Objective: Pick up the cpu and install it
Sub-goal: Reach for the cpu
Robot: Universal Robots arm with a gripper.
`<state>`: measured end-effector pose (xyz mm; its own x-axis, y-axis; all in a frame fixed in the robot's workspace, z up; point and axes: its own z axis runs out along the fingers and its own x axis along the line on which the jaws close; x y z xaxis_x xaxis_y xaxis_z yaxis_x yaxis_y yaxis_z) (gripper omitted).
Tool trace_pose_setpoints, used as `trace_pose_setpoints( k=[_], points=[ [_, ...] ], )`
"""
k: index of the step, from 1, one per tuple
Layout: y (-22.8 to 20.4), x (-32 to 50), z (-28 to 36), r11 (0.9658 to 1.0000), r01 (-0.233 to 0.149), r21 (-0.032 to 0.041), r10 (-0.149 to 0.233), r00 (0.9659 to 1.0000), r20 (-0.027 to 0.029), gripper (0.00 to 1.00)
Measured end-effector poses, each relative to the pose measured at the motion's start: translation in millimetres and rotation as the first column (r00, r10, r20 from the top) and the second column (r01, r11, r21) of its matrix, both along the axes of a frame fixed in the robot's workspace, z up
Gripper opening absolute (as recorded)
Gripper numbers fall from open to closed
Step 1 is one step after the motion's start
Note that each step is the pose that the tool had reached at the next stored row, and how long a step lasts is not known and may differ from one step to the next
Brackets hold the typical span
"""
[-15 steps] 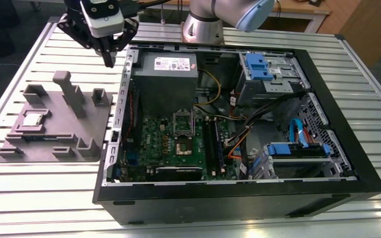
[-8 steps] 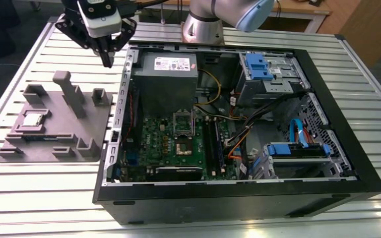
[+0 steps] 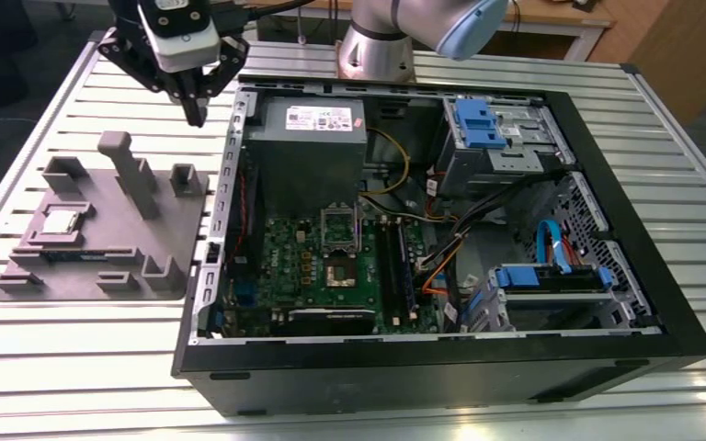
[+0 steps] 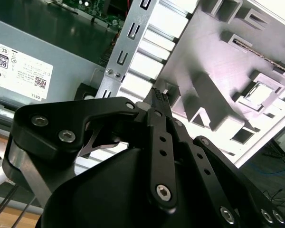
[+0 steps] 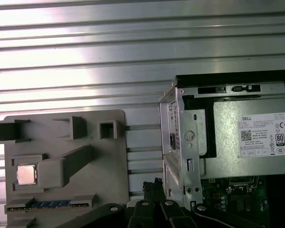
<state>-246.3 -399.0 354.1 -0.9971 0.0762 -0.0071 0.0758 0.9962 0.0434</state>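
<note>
Exterior view, read from its left to its right. One slatted metal worktop (image 3: 84, 367) carries one gray moulded tray (image 3: 172, 241) and one open computer case (image 3: 672, 285).

(a) One cpu (image 3: 62, 220) lies flat in a square pocket near the tray's left edge, apart from the end effector. In both wrist views it shows as a bright silver square (image 5: 26, 174) (image 4: 259, 93). One memory stick (image 3: 74, 255) lies in a slot just beside it.

(b) One end effector (image 3: 194, 112) hangs tips down above the tray's far right corner, near the case's left wall. Its fingers are drawn together and hold nothing, as both wrist views confirm (image 4: 159, 97) (image 5: 154, 184).

(c) Only a narrow strip of worktop separates the tray's right edge from the case wall. Wider bare slats lie along the tray's near side.

(d) Inside the case are one gray power supply (image 3: 310, 156), one green motherboard (image 3: 291, 266) with one socket (image 3: 338, 268), and two blue plastic drive fittings (image 3: 476, 124) (image 3: 537, 276).
</note>
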Motion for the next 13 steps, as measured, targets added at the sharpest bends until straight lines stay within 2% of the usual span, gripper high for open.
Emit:
trace_pose_setpoints(
  k=[13],
  points=[
    [0.0, -4.1, -1.0, 1.0, 0.0, 0.0, 0.0, 1.0, -0.0007, 0.1]
  ],
)
